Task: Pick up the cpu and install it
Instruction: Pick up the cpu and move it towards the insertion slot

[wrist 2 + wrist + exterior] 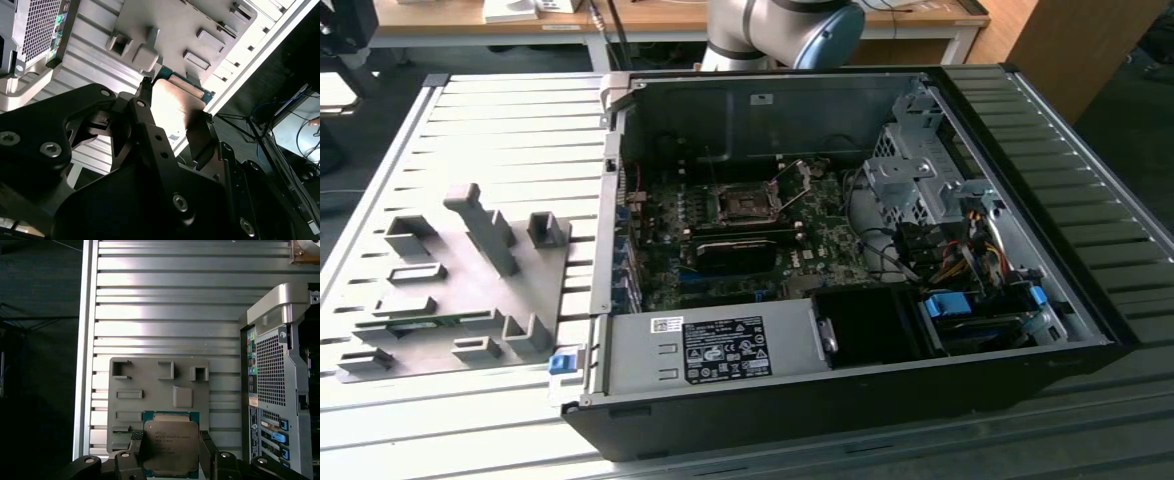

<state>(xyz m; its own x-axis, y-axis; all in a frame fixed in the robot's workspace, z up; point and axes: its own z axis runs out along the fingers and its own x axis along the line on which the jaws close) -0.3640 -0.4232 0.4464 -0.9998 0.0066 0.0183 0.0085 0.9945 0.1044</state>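
Slatted table (507, 130): grey jig (470, 300), computer case (854, 405).

One cpu (170, 446), one computer case (854, 410) (open), one fixture tray (460, 305), seemingly two fingers (200, 137).

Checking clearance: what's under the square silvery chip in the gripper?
The grey moulded fixture plate on the ribbed metal table; the square silvery chip hides whatever lies directly beneath it.

Silvery-topped cpu (170, 447), green edge, gripped btwn jaws
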